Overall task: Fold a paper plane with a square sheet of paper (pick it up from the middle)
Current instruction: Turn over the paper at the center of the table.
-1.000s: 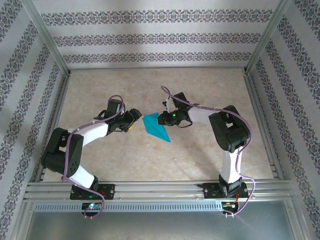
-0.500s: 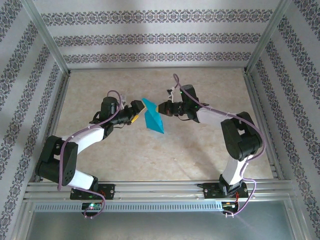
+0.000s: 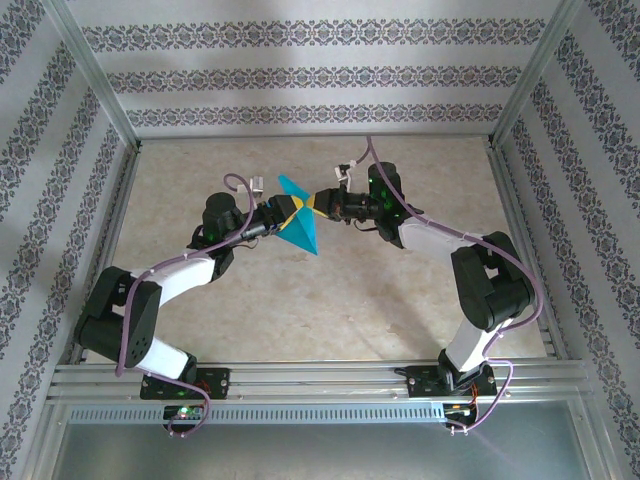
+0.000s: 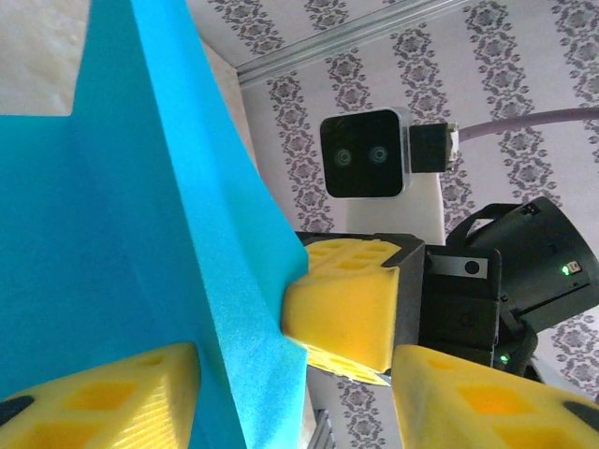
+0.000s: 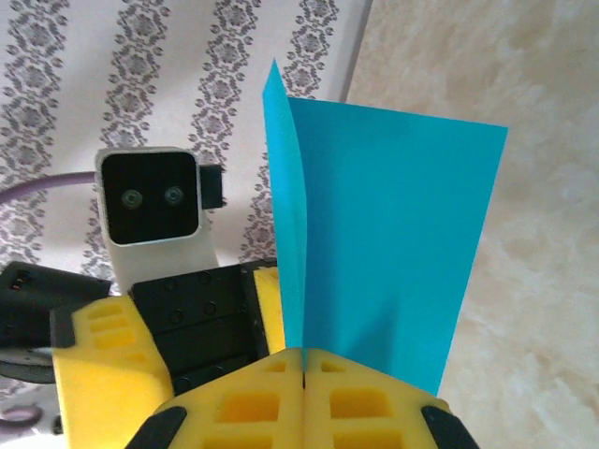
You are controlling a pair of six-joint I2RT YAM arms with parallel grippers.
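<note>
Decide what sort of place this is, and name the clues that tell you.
Probably a purpose-built robot test cell: a left arm and right arm bolted to an aluminium rail, patterned panel walls boxing in a beige tabletop, and the right gripper pinching teal paper.

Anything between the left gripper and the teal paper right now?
Nothing visible. The folded teal paper, pinched in the shut right gripper, hangs between the left gripper's open fingers, so the left gripper only has to close on it.
</note>
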